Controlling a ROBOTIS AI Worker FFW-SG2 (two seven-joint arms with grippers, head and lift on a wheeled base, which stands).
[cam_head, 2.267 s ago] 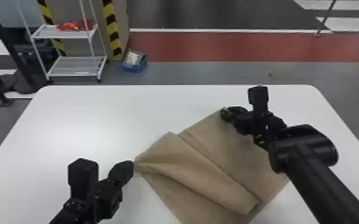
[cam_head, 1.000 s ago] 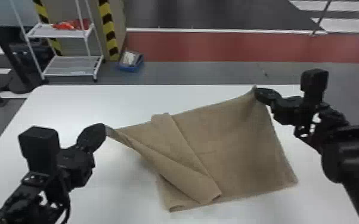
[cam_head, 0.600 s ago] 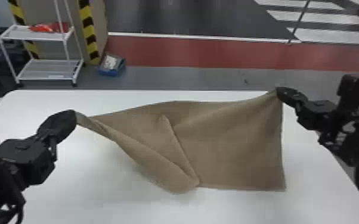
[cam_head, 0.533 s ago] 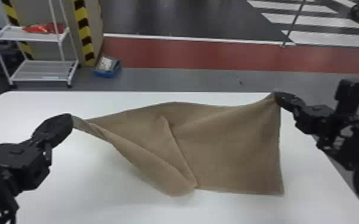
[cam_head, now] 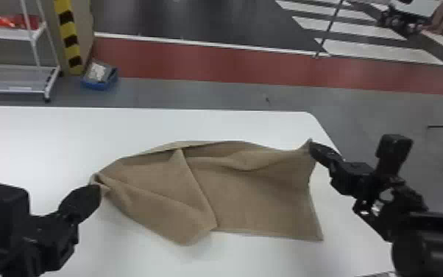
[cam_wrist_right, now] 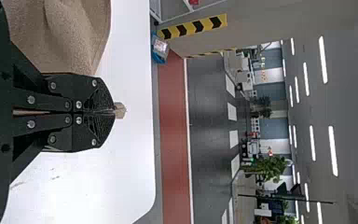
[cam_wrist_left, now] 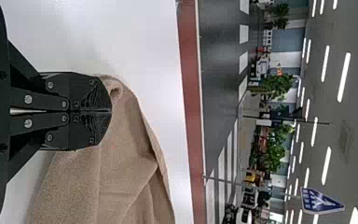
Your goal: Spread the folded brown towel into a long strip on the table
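Brown towel [cam_head: 257, 191] spans toward the table's [cam_head: 48, 140] far right corner, my left gripper [cam_head: 98, 189] and right gripper [cam_head: 310, 146] each pinched closed on an end. I judge I'm mid-spread; next I should pull it taut, then lower.

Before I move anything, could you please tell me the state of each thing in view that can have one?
Brown cloth towel: partly spread, creased, a fold across its left part.
Black two-fingered left gripper: shut on the towel's left end.
Black two-fingered right gripper: shut on its far right corner.
White metal shelf rack: standing, red item on upper shelf.
Blue box: on the floor, filled.
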